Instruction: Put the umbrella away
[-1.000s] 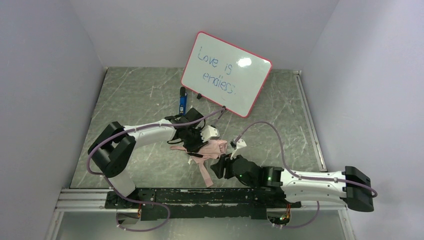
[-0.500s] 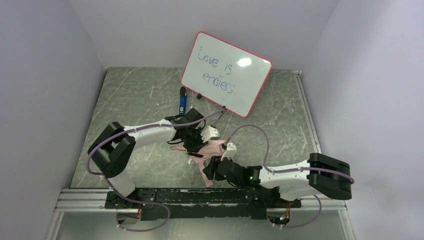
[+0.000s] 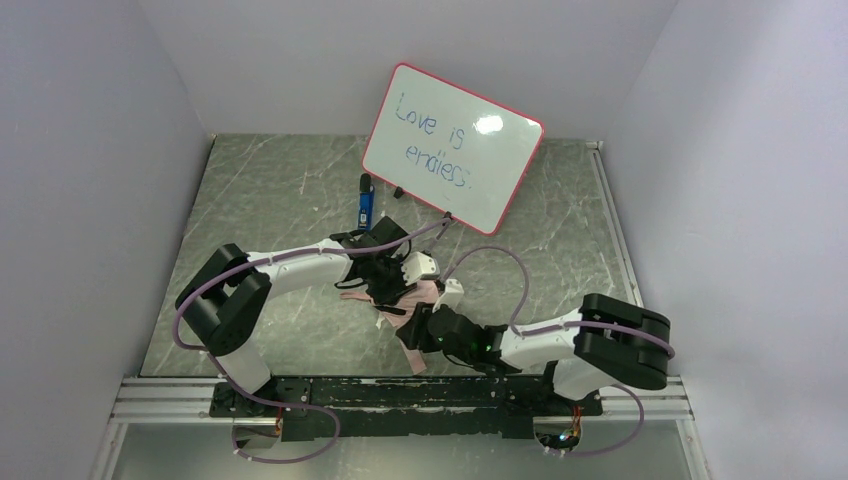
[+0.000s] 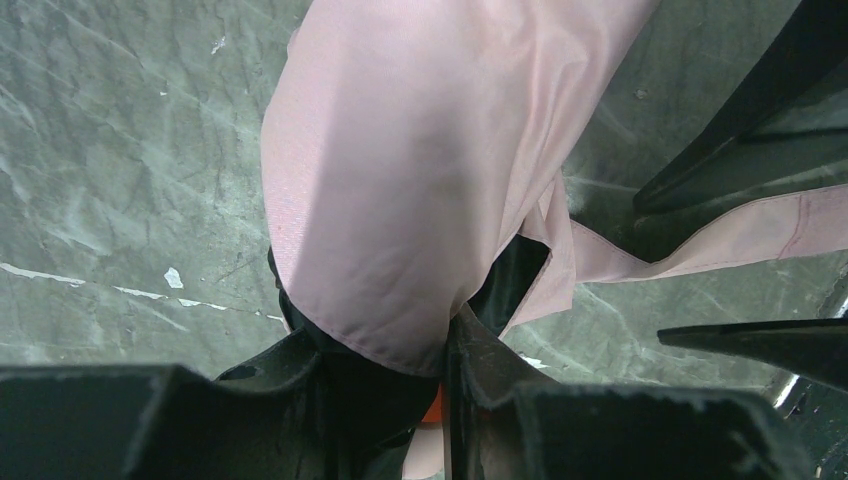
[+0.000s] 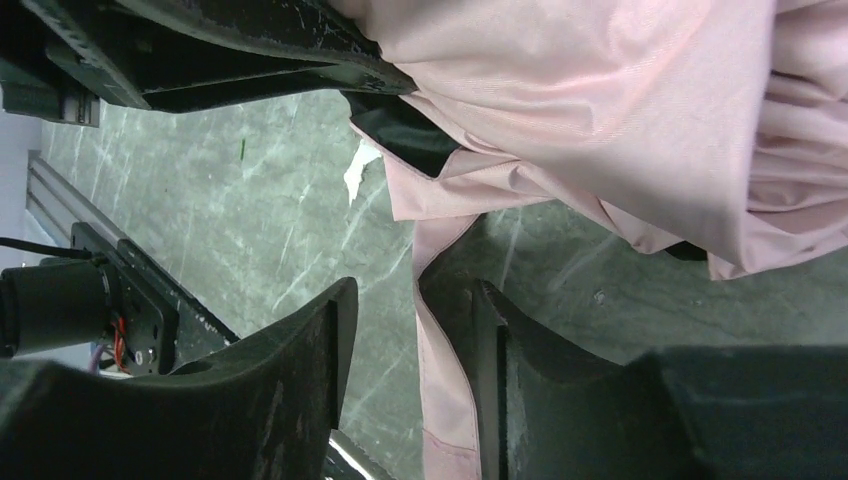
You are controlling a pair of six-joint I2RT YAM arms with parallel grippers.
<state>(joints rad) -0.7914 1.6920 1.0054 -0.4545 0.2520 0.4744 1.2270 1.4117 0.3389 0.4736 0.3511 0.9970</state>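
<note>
The pale pink umbrella (image 3: 424, 296) lies crumpled on the marble table between both arms. My left gripper (image 3: 392, 288) comes in from the left and is shut on a bunched roll of the umbrella's fabric (image 4: 400, 180), which fills the space between its jaws (image 4: 385, 340). Black parts of the umbrella show under the cloth. My right gripper (image 3: 428, 326) is low at the umbrella's near side and stands open (image 5: 412, 290). The thin pink closing strap (image 5: 445, 400) runs between its fingers, close to the right one, with bare table beside it. The strap's loose end (image 3: 410, 352) trails toward the front rail.
A red-framed whiteboard (image 3: 452, 148) leans against the back wall. A blue marker (image 3: 366, 205) lies in front of it, just behind my left wrist. The black front rail (image 3: 400, 395) runs along the near edge, close under the right arm. Walls close in on both sides.
My right arm has folded and slid left, bringing its gripper in over the umbrella's strap, and its jaws have narrowed slightly. The left arm and its hold have not changed.
</note>
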